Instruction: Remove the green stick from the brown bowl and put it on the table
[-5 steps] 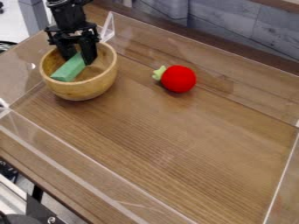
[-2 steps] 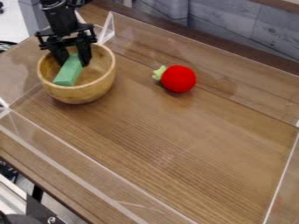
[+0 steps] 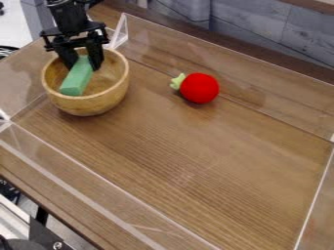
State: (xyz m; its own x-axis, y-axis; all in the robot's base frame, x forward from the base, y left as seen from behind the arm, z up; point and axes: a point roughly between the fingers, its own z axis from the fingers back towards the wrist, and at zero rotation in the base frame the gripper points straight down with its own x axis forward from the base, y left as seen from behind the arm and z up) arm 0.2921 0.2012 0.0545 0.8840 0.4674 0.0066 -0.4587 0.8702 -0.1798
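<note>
Over at the far left corner of the dark wood-grain bench (image 3: pixel 196 166), the black claw (image 3: pixel 80 58) points straight down into the round light-brown wooden bowl (image 3: pixel 92 96). Its fingers sit partly spread on either side of the flat light-green stick's (image 3: pixel 80 78) upper end, apparently gripping it. That stick leans tilted inside the bowl. Well apart to the right sits a red round fruit toy (image 3: pixel 197 88). No readable writing shows.
</note>
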